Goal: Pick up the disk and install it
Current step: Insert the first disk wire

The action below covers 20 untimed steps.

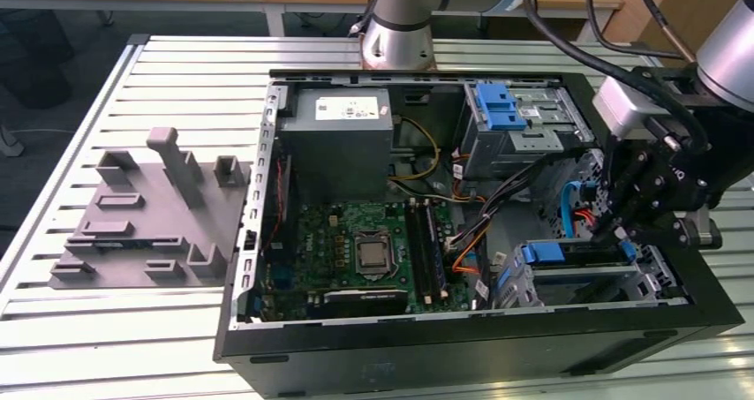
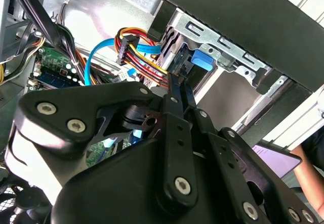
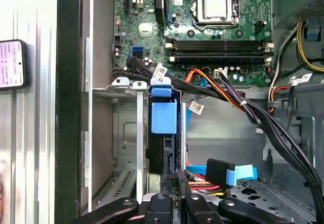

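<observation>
The disk (image 3: 164, 118) stands on edge in the silver drive cage (image 3: 126, 85) at the computer case's front corner, its blue bracket tab facing the motherboard. In the exterior view the disk (image 1: 563, 253) sits low in the case at that view's right, directly under the black gripper (image 1: 610, 234). In both wrist views the two thin fingers lie close together, and my gripper (image 3: 173, 176) pinches the disk's near edge. The gripper (image 2: 178, 80) ends just beside the blue tab of the disk (image 2: 201, 60). Most of the disk's body is hidden inside the cage.
Bundled cables (image 3: 223, 90) and a blue flat cable (image 3: 238, 173) run close beside the cage. A grey power supply box (image 1: 342, 144), a second cage with a blue latch (image 1: 501, 109) and the motherboard (image 1: 353, 250) occupy the case. A grey fixture (image 1: 154, 215) lies on the table.
</observation>
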Motion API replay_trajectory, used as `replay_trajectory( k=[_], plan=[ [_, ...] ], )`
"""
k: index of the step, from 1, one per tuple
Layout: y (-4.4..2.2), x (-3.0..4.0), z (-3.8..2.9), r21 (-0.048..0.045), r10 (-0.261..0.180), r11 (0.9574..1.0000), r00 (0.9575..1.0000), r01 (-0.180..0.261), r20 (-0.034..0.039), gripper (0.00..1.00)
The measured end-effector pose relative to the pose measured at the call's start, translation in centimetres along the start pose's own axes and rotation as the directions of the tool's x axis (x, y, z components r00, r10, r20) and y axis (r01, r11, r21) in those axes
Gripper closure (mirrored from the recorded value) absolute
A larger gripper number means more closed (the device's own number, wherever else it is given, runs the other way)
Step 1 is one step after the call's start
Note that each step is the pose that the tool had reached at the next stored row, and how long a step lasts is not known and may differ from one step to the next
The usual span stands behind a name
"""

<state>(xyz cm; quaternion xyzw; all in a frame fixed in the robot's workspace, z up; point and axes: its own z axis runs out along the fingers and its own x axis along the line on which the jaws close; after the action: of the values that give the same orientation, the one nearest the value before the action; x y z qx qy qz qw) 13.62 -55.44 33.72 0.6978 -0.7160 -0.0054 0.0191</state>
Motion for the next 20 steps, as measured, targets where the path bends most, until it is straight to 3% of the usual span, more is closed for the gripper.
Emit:
replay_trajectory(
  k=[20],
  plan=[
    [-0.01, 0.01, 0.38, -0.0001, 0.005, 1.0, 1.0, -0.005, 0.0002, 0.84]
  ],
)
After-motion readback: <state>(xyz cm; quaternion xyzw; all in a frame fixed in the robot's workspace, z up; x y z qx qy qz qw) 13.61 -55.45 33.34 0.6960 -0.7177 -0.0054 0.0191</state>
